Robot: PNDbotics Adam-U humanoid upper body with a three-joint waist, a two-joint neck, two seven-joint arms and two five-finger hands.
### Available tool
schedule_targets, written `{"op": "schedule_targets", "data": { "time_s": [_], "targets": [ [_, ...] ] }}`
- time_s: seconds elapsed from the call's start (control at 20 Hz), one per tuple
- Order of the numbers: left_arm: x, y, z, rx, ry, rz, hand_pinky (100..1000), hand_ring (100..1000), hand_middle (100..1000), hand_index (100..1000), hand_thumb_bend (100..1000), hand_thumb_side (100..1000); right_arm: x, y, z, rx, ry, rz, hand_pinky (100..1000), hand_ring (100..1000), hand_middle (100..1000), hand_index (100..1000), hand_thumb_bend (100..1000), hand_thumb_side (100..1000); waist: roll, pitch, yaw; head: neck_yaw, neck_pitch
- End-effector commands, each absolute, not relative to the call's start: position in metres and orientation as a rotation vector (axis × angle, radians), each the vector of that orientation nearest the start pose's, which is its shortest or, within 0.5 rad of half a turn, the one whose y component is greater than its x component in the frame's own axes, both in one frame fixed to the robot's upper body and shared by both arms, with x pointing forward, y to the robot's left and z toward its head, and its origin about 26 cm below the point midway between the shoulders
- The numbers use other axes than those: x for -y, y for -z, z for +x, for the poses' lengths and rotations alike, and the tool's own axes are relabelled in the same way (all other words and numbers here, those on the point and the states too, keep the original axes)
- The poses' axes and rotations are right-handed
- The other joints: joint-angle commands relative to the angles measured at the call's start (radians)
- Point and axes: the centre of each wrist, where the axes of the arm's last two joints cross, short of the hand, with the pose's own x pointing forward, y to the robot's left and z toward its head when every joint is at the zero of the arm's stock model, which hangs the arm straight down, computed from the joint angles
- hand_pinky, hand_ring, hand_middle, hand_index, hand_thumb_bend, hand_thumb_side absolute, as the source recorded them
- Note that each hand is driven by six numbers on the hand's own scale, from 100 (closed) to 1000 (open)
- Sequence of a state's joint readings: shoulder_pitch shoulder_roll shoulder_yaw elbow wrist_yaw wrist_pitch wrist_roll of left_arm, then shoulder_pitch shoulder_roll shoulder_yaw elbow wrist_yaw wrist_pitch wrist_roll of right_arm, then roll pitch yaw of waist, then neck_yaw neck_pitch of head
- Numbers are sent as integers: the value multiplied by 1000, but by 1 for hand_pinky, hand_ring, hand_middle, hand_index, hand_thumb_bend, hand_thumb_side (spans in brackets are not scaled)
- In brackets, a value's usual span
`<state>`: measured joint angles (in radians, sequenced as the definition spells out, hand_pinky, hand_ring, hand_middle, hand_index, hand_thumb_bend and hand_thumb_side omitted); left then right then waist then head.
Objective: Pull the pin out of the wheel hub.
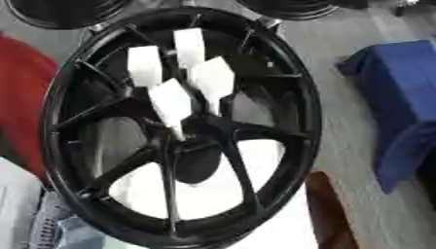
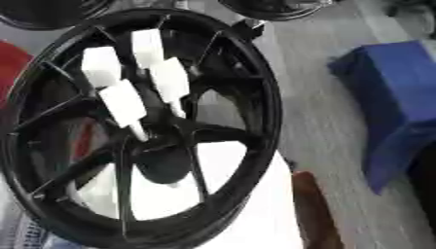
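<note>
Nearest the camera, a black wheel hub (image 1: 183, 131) stands tilted and fills most of the view, its spokes meeting at a dark centre at about 6 o'clock from four white blocky pieces (image 1: 180, 73). Whether those pieces belong to a hand or to the pin I cannot tell, so no grip can be read. A blue cloth (image 1: 400, 97) lies at 3 o'clock, well apart from the hub.
</note>
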<state>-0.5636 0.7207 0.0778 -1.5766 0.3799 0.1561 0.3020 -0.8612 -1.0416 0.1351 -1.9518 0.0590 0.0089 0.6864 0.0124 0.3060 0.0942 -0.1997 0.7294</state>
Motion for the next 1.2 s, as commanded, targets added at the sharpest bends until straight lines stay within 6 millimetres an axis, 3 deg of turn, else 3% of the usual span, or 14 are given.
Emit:
{"op": "schedule_targets", "data": {
  "time_s": [0.05,0.5,1.2],
  "targets": [
    [-375,-285,359,2083,-38,467,747,782,689,770,587,643,275,-420,271,-2468,2379,955,893,800,759,829,394,430,0,-32,2,-4,5],
    [-376,-285,359,2080,-40,465,748,783,690,770,583,645,270,-419,271,-2440,2417,904,893,794,761,830,392,438,-2,-35,6,-7,5],
    [-373,-284,361,2070,-16,453,747,780,688,769,578,648,244,-407,272,-2163,2720,662,887,768,781,844,461,436,-7,-34,16,-20,5]
  ]
}}
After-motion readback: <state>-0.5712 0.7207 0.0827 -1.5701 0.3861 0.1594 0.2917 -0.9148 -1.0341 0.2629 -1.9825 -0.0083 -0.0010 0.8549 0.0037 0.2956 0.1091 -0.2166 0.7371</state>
